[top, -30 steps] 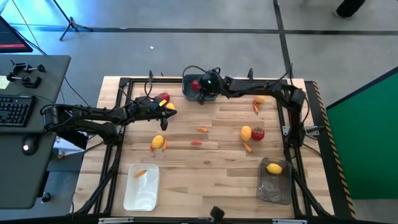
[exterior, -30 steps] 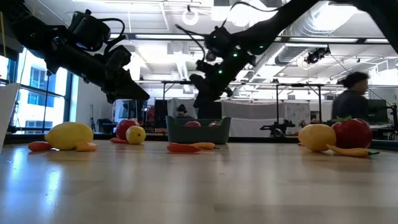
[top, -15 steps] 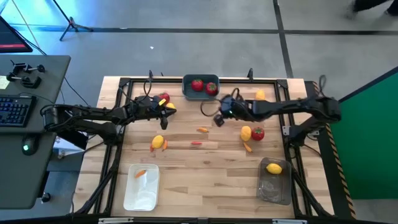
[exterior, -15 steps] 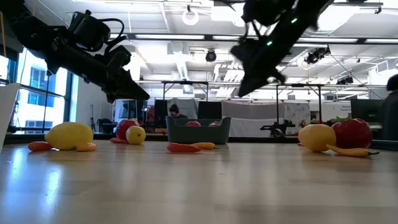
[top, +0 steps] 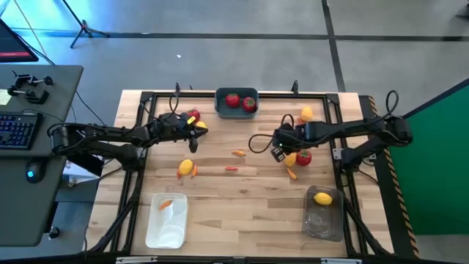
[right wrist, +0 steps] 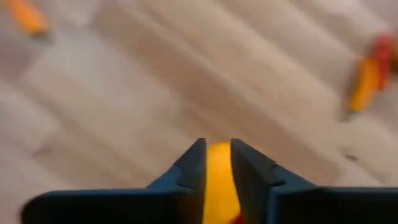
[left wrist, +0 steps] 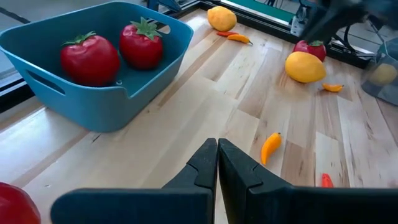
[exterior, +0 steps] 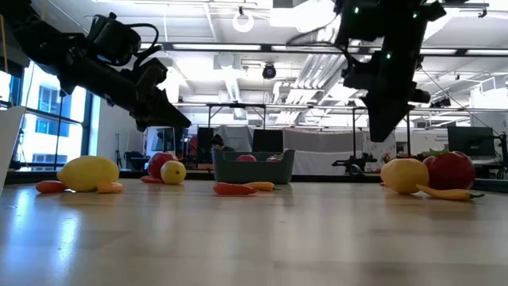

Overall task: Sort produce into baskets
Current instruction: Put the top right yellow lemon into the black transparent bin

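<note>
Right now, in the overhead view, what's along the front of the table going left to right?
White basket holding a small orange piece → bare wood in the middle → translucent dark-grey basket holding a yellow lemon.

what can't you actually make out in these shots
- Right claw, high view: too small to tell whether its fingers touch the lemon beside it.
- Right wrist view: motion-blurred; the yellow between the fingers can't be identified.
- White basket: seen whole only from above.
- Red tomato, left wrist view: cut off by the picture's edge.
</note>
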You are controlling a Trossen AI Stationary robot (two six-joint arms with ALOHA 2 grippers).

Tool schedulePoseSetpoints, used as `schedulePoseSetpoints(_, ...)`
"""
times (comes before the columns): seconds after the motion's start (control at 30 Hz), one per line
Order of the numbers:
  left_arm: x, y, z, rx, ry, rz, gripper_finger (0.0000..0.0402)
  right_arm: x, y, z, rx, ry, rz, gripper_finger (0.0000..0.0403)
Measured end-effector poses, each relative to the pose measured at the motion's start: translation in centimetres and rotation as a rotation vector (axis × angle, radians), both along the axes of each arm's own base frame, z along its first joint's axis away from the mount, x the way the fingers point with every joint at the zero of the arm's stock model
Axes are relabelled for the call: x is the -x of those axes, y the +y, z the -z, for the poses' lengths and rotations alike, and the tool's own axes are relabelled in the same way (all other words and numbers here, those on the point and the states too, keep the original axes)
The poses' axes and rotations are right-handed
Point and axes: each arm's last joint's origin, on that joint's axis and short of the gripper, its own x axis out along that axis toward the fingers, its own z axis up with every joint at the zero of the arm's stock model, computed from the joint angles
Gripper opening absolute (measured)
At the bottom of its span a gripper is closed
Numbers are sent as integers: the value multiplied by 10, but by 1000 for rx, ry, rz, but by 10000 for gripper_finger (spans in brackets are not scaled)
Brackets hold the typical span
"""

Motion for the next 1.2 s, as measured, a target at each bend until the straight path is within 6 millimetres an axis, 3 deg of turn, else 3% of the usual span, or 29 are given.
schedulePoseSetpoints(0.3,0,0,0,6,-1,-2,0,30,-82,1,31,83,266,214)
schedulePoseSetpoints(0.47,0,0,0,8,-2,-3,0,55,-126,1,60,79,429,263)
schedulePoseSetpoints(0.77,0,0,0,8,-2,-3,0,76,-171,16,73,84,539,279)
schedulePoseSetpoints(1.2,0,0,0,10,2,-3,0,66,-193,67,-48,153,514,279)
